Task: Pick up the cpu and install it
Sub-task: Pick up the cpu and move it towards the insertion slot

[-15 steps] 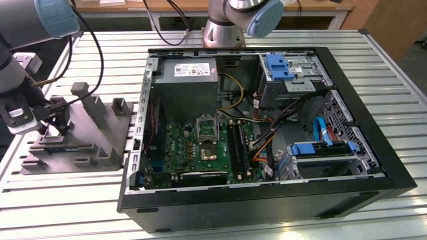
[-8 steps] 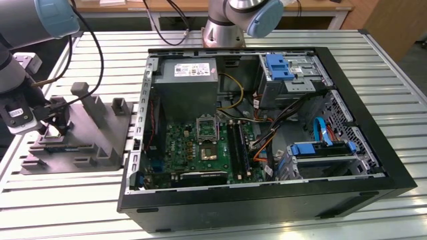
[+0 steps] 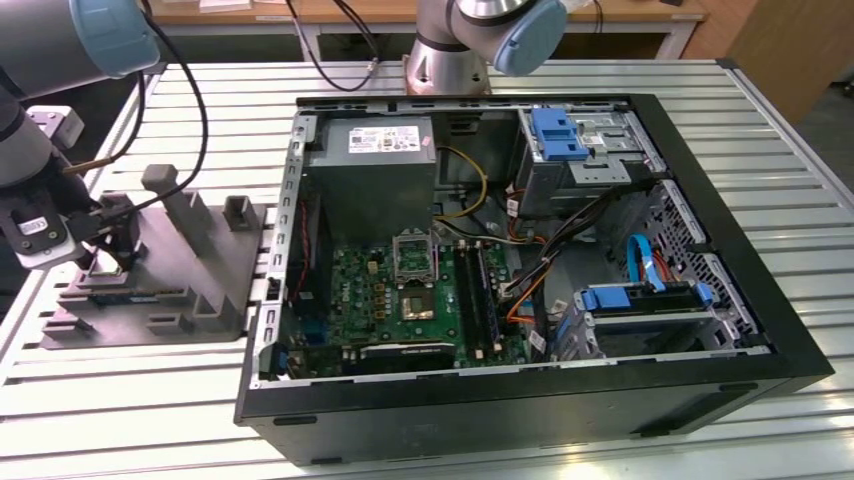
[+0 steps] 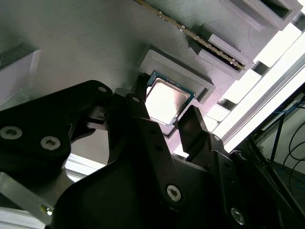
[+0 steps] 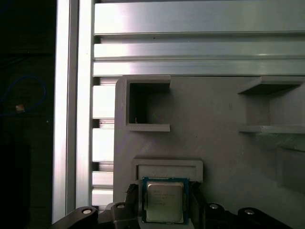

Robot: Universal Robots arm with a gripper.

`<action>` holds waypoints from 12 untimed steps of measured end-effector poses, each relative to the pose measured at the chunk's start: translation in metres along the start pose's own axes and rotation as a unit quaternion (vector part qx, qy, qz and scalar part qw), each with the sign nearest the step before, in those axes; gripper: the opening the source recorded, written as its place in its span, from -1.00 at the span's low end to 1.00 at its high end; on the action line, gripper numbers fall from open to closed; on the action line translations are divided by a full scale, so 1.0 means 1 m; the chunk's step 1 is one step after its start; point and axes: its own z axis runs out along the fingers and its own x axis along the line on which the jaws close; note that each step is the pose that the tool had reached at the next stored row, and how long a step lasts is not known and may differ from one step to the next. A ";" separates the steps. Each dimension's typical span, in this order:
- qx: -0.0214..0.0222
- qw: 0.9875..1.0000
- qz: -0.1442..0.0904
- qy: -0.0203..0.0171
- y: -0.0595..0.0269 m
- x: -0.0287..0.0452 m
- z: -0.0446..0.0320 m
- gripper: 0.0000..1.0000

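Low over grey holder block point(image 5: 214, 143) on desk point(image 5: 190, 47): gripper point(image 4: 166, 114) straddles cpu point(image 4: 165, 100), which lies flat in block recess. Clamped or loose: cannot tell.

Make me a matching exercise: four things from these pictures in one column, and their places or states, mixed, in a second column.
1 cpu
2 grey holder block
3 computer case
4 socket frame

A lying with its side open
B on the green board inside the case
C in a recess of the grey holder block
D beside the case, at the exterior view's left

Pairs: 1-C, 2-D, 3-A, 4-B.
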 end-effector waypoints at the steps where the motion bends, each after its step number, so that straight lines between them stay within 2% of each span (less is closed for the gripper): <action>1: 0.000 1.000 0.000 0.000 0.0000 0.0000 0.0000 0.07; 8: 0.000 1.000 0.000 0.000 0.0000 0.0000 0.0001 0.07; 10: 0.000 1.000 0.000 0.000 0.0000 0.0000 0.0001 -0.06; 12: 0.000 1.000 0.000 0.000 0.0000 0.0000 0.0001 -0.06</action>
